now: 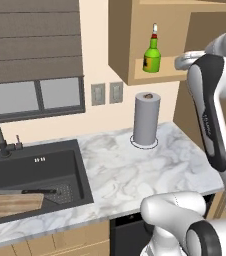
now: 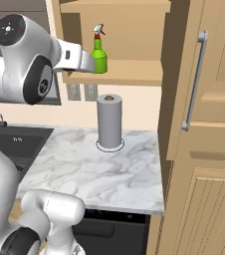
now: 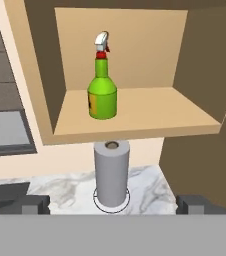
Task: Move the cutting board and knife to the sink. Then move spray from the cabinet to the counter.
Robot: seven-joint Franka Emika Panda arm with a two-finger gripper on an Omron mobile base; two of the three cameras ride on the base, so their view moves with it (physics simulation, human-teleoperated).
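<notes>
Up at the cabinet (image 3: 40, 100) niche my pincer (image 3: 110, 206) stands wide and holds nothing, near the spray (image 3: 102, 85), which is upright on the shelf. Below, the cutting board (image 1: 12, 204) and knife (image 1: 25, 191) lie in the sink (image 1: 40, 165), so that part seems done; bringing the spray down to the worktop (image 1: 130, 170) is left.

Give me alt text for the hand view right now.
A green spray bottle stands upright on the shelf of the open wooden cabinet niche, straight ahead of the open gripper. Below the shelf, a grey paper towel roll stands on the marble counter.
</notes>
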